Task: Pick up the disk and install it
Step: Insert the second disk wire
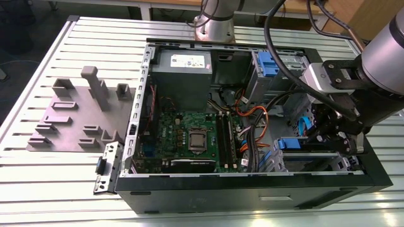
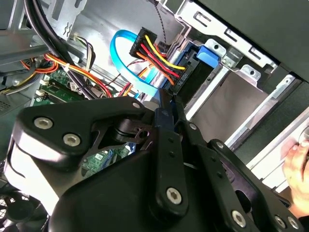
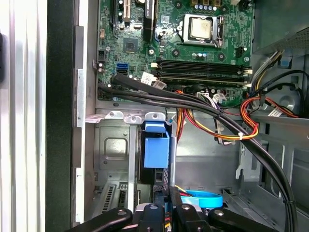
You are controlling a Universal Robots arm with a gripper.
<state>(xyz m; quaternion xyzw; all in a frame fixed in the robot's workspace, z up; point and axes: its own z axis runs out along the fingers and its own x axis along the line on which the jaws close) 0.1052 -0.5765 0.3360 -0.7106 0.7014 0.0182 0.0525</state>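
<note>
The disk (image 3: 156, 145) sits in the metal drive bay at the near corner of the open computer case, on the exterior view's right. Its blue carrier frame (image 1: 292, 143) faces out and its dark body (image 2: 195, 77) is slid between the bay rails. My gripper (image 1: 329, 135) hangs inside the case just beside it. In both wrist views the two black fingers are pressed together, their tips (image 2: 166, 101) close to the edge of the disk's carrier (image 2: 208, 54), with nothing seen between them. A multicoloured power plug (image 2: 145, 41) and a blue flat cable (image 2: 120, 53) lie next to the tips.
The motherboard (image 1: 192, 135) fills the case floor, and the grey power-supply box (image 1: 183, 64) stands at the back. Thick black cables (image 3: 193, 104) cross above the bay. A grey fixture plate (image 1: 75, 113) lies on the slatted table. A person's hand (image 2: 297, 169) shows beyond the case wall.
</note>
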